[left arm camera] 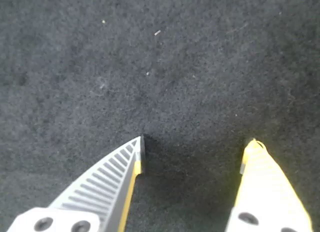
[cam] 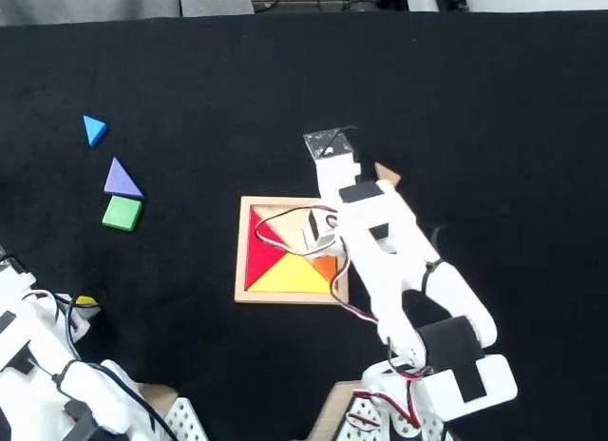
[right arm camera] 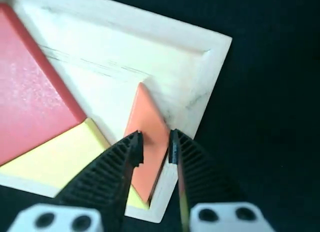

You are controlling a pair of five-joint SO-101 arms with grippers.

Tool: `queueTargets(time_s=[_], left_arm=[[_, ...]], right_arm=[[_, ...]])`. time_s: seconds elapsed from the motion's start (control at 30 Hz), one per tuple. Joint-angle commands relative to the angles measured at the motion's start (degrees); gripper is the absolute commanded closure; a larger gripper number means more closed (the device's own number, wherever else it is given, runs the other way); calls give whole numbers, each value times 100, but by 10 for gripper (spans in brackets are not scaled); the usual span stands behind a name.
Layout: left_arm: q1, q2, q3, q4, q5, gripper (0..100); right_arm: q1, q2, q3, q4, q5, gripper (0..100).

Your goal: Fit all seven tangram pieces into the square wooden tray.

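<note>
High view: the square wooden tray [cam: 290, 298] is lying at the middle of the black table [cam: 494, 118]. The red triangle [cam: 261, 246] is filling the tray's left part and the yellow triangle [cam: 290, 275] its near part. The orange parallelogram [cam: 326, 267] is sitting against the right wall, just beside the yellow triangle. The tray's far part is showing bare wood. The right arm [cam: 389, 260] is reaching from the near right edge of the table across the tray's right side. A brown piece [cam: 387, 176] is lying on the cloth just beside that arm, beyond the tray's far right corner. Well apart to the left, the blue triangle [cam: 94, 129], the purple triangle [cam: 122, 179] and the green square [cam: 122, 214] are lying in a loose column, the square touching or nearly touching the purple triangle.

Right wrist view: the right gripper [right arm camera: 154, 141] is hanging directly over the orange parallelogram. Its black fingers [right arm camera: 115, 177] are standing a narrow gap apart, with orange showing between the tips. One tip is covering the piece's edge beside the yellow triangle, and the other is lying at its corner by the tray wall. Whether the tips are touching the piece cannot be told.

Left wrist view: the left gripper [left arm camera: 195, 142] is hanging over bare cloth at the table's near left corner, far from the tray, with its fingers spread wide and nothing between them.
</note>
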Motion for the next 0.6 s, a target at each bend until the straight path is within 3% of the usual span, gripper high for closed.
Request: queueTargets(time_s=[0.0, 0.17, 0.57], left_arm=[[92, -53, 4, -35, -44, 682], [92, -53, 4, -35, -44, 682], [101, -53, 4, -35, -44, 682]], right_arm=[[-97, -374, -295, 9, 18, 904], [-264, -743, -321, -123, 26, 904], [-378, 505, -734, -26, 70, 925]])
